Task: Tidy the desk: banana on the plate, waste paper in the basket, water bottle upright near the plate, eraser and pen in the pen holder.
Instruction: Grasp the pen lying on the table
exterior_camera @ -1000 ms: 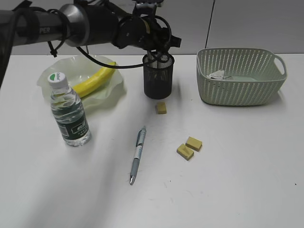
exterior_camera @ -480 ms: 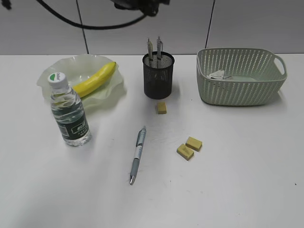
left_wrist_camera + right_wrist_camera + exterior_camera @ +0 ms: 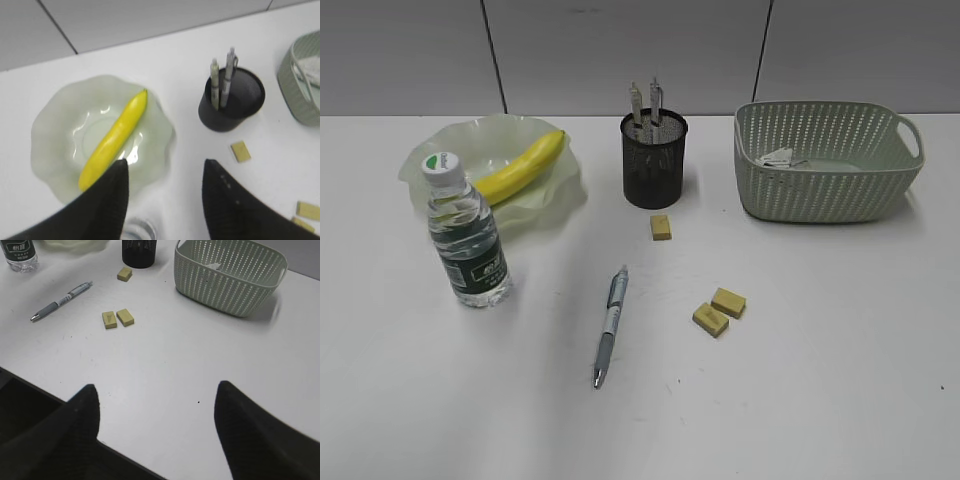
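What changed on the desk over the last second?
The left arm pulled up and away from above the pen holder and has left the exterior view; its tool is open and empty. The pens in the holder, banana, bottle, loose pen and erasers stayed put.

One banana lies on one plate, beside one bottle. Three pens show: one on the desk and two standing in the single holder. Three erasers lie on the desk, one alone and two together, and one basket holds one paper scrap.
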